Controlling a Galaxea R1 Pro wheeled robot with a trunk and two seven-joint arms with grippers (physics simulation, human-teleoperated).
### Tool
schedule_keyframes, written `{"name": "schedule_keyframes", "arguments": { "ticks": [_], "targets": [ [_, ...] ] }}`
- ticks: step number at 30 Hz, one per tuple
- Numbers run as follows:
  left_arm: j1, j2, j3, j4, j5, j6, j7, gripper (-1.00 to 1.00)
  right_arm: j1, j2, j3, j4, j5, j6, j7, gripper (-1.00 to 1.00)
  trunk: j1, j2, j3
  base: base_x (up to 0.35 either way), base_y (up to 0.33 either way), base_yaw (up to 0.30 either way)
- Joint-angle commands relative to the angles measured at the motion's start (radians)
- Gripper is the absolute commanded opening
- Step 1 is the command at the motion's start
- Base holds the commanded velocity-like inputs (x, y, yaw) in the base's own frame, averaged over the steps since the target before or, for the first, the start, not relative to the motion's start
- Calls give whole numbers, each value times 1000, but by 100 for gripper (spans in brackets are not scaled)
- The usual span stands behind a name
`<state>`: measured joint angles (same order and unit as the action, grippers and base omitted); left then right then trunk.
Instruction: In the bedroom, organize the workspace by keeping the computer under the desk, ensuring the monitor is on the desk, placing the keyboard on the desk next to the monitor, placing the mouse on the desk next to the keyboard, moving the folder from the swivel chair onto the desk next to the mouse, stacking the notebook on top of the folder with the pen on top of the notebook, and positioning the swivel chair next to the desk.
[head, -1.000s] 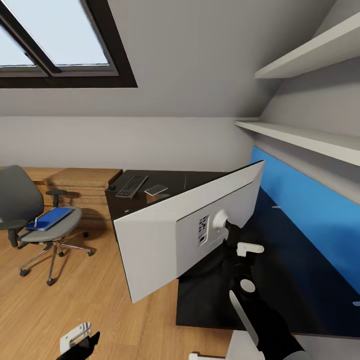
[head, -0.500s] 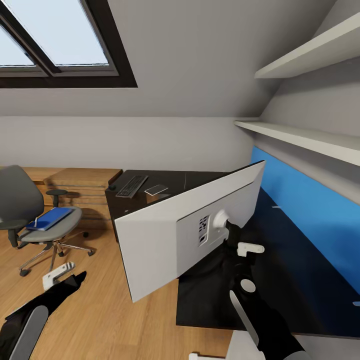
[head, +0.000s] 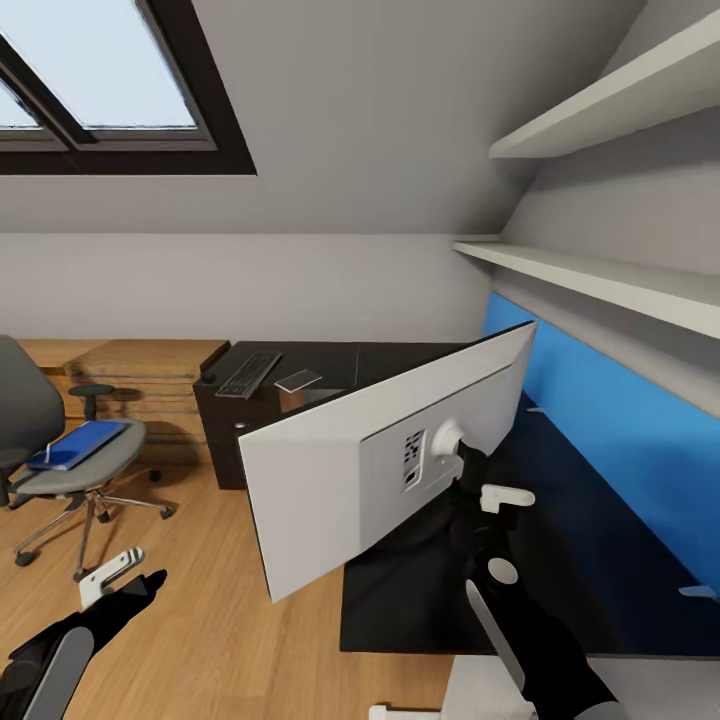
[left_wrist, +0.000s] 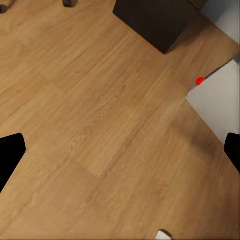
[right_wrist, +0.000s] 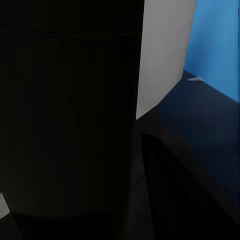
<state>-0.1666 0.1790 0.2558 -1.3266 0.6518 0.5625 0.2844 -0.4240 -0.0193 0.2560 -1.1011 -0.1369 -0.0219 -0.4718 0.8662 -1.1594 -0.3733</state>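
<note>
Item: monitor (head: 330, 470), white back toward me, tilted, its long axis running from lower left up to upper right in the head view.
Held by: my right gripper (head: 470, 478), at the stand neck just behind the white mount; I judged it closed on the stand, though the fingers were hidden in black and I could not tell for certain.
Bearing from right hand: screen panel at about 10 o'clock, touching the mount.
Position over desk: the monitor's right half stood above the desk (head: 600, 560); its left end overhung the floor (head: 220, 620).
Left gripper (head: 125, 575): fingers spread wide, nothing between them, over bare floor at about 8 o'clock from the monitor.
Nearer arm: right, by far.
Deciding relation: the long axis needed swinging toward the blue panel (head: 620, 440).
Keyboard (head: 248, 374): on the far desk end, at 11 o'clock.
Folder (head: 76, 444): on the chair (head: 50, 440), at 9 o'clock.
</note>
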Motion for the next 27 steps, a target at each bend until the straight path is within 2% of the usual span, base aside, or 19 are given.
{"name": "schedule_keyframes", "arguments": {
  "ticks": [1,8,27],
  "targets": [
    [0,0,0,-2,11,4,9,100,-1,-2,5,1,-3,-4,-11,-100,0,-1,-1,0,0,-45],
    [0,-1,-1,-2,11,4,9,100,-1,-2,5,2,-3,-4,-10,-100,0,-1,-1,0,-92,-10],
    [0,-1,-2,-2,11,2,9,100,-1,-2,6,7,-3,-4,-7,-100,0,-1,-1,91,-287,0]
  ]
}}
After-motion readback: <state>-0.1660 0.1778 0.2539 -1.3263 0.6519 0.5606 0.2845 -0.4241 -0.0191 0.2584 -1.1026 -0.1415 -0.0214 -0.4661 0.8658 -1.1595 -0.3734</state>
